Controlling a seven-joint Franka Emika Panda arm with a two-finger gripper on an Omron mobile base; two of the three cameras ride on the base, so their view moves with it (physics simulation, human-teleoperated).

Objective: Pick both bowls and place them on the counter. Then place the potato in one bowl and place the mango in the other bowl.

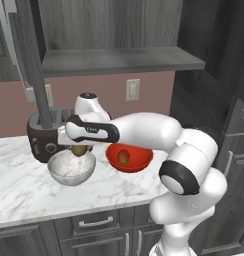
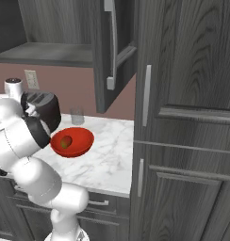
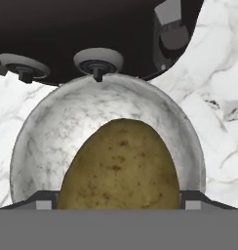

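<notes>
Jaws [image 1: 80, 148] wide, poised directly above marbled bowl [image 1: 71, 168], potato [image 1: 80, 150] between the finger tips [image 3: 43, 201] at the bowl's mouth; firm grip or not, cannot tell. In hand view, potato [image 3: 118, 166] large and olive-brown, speckled, over the pale grey bowl [image 3: 43, 132] interior, dark toaster [image 3: 67, 34] with round knobs just beyond the rim. Marbled bowl upright on white veined table [image 1: 24, 195], just in front of the toaster [image 1: 41, 137]. Red bowl [image 1: 130, 157] beside it on the right, apart, also upright on the table, mango [image 1: 123, 157] lying inside. From the right base view, red bowl [image 2: 72, 141] with mango [image 2: 66, 141] in it, clear glass [image 2: 77, 116] behind near the wall, table [image 2: 112, 155] running to tall dark cabinets.
</notes>
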